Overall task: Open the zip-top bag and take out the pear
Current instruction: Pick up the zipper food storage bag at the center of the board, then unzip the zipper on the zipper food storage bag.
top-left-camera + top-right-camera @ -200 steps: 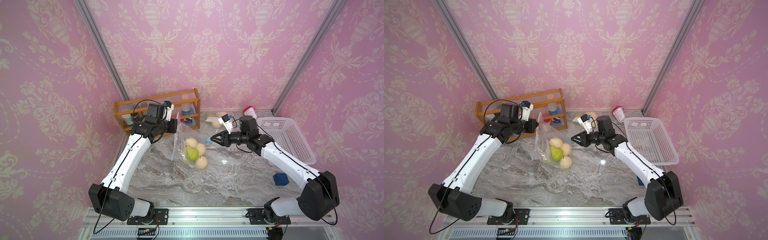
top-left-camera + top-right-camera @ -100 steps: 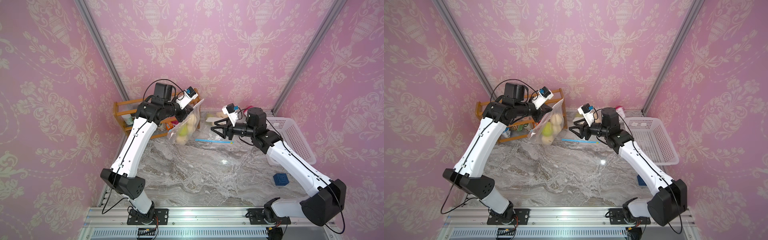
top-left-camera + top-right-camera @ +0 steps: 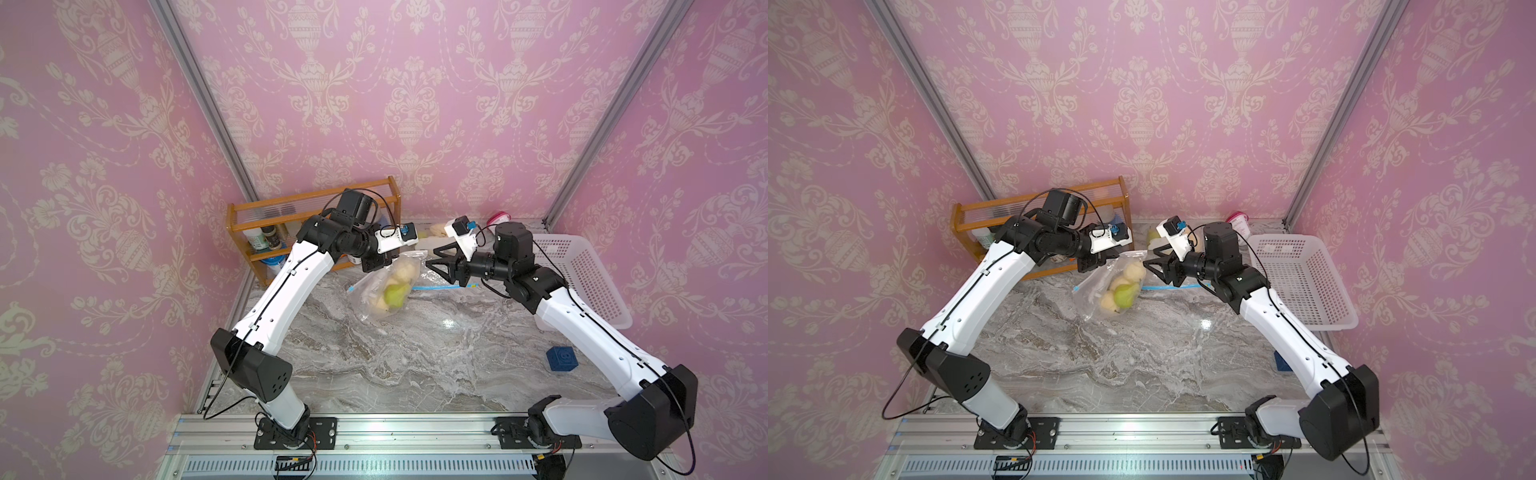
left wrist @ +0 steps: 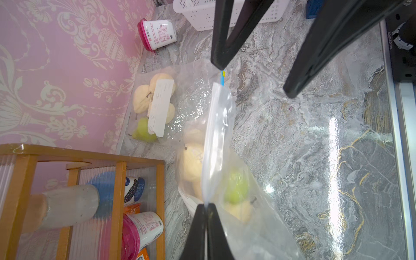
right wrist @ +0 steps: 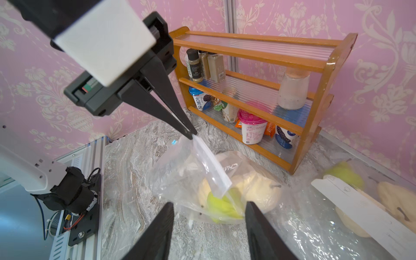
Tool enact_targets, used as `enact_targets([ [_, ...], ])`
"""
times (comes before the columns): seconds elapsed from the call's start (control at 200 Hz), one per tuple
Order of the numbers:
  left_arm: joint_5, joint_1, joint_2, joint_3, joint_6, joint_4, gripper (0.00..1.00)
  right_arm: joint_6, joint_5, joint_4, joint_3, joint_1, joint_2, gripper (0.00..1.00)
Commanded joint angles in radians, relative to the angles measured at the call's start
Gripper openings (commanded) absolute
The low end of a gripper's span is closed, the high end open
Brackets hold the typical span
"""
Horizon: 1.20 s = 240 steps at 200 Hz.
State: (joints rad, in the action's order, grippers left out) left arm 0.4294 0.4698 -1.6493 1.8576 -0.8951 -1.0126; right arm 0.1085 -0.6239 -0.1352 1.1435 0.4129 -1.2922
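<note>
The clear zip-top bag [image 3: 376,301] sags on the marble table in both top views [image 3: 1096,297], with a green pear [image 3: 394,294] and some pale yellow pears inside. My left gripper [image 5: 191,136] is shut on a corner of the bag's rim and holds it up. A flap of that rim stretches from there toward my right gripper [image 5: 209,207]. My right gripper is open and empty, its fingers level with the raised flap, just short of the bag. The left wrist view shows its own closed tips [image 4: 206,206] on the plastic.
A second bag of pears [image 4: 155,108] with a white label lies by the back wall, its blue zip strip [image 3: 432,287] toward the front. A wooden rack [image 3: 316,203] stands at the back left, a white basket [image 3: 582,274] on the right, and a blue cube [image 3: 562,359] in front of the basket.
My left arm lifted the bag high toward the rack, then brought it down and right again. My right gripper opened partway and rose to the bag's right side.
</note>
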Motion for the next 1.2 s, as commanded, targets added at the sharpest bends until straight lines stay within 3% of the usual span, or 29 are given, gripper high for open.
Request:
enact_targets([
  [0.0, -0.065, 0.026, 0.05, -0.032, -0.076, -0.011, 0.0, 0.207, 0.029, 0.025, -0.079, -0.003, 0.053, 0.54],
  [0.1, -0.081, 0.045, 0.071, -0.052, -0.097, 0.006, 0.0, 0.31, 0.022, 0.07, -0.117, -0.003, 0.074, 0.54],
  [0.265, -0.056, 0.059, 0.121, -0.121, -0.13, 0.068, 0.0, 0.323, -0.023, 0.075, -0.088, -0.003, 0.037, 0.53],
  [0.665, -0.039, 0.061, 0.135, -0.148, -0.151, 0.081, 0.0, 0.173, -0.149, 0.391, -0.096, 0.02, -0.035, 0.52],
  [0.766, -0.039, 0.061, 0.135, -0.153, -0.15, 0.091, 0.0, 0.169, -0.171, 0.373, -0.072, 0.027, -0.06, 0.37],
  [0.896, -0.046, 0.061, 0.145, -0.174, -0.148, 0.113, 0.0, 0.169, -0.208, 0.364, -0.064, 0.027, -0.084, 0.0],
  [1.021, -0.094, 0.061, 0.158, -0.193, -0.119, 0.157, 0.0, 0.143, -0.213, 0.388, -0.071, 0.028, -0.088, 0.0],
  [1.046, -0.122, 0.061, 0.163, -0.201, -0.086, 0.184, 0.1, 0.142, -0.212, 0.396, -0.073, 0.027, -0.088, 0.0],
  [1.081, -0.172, 0.06, 0.173, -0.221, -0.031, 0.237, 0.34, 0.134, -0.207, 0.408, -0.076, 0.027, -0.084, 0.0],
  [1.106, -0.212, 0.059, 0.185, -0.24, 0.019, 0.285, 0.59, 0.132, -0.201, 0.411, -0.077, 0.026, -0.082, 0.0],
  [1.121, -0.237, 0.059, 0.194, -0.252, 0.054, 0.312, 0.9, 0.131, -0.195, 0.41, -0.077, 0.027, -0.081, 0.0],
  [1.126, -0.245, 0.059, 0.197, -0.256, 0.067, 0.323, 0.95, 0.131, -0.192, 0.41, -0.077, 0.026, -0.08, 0.0],
  [1.146, -0.272, 0.057, 0.209, -0.27, 0.116, 0.357, 0.99, 0.129, -0.179, 0.409, -0.076, 0.026, -0.077, 0.0],
  [1.196, -0.287, 0.036, 0.241, -0.295, 0.237, 0.404, 0.99, 0.118, -0.127, 0.404, -0.072, 0.026, -0.07, 0.0],
])
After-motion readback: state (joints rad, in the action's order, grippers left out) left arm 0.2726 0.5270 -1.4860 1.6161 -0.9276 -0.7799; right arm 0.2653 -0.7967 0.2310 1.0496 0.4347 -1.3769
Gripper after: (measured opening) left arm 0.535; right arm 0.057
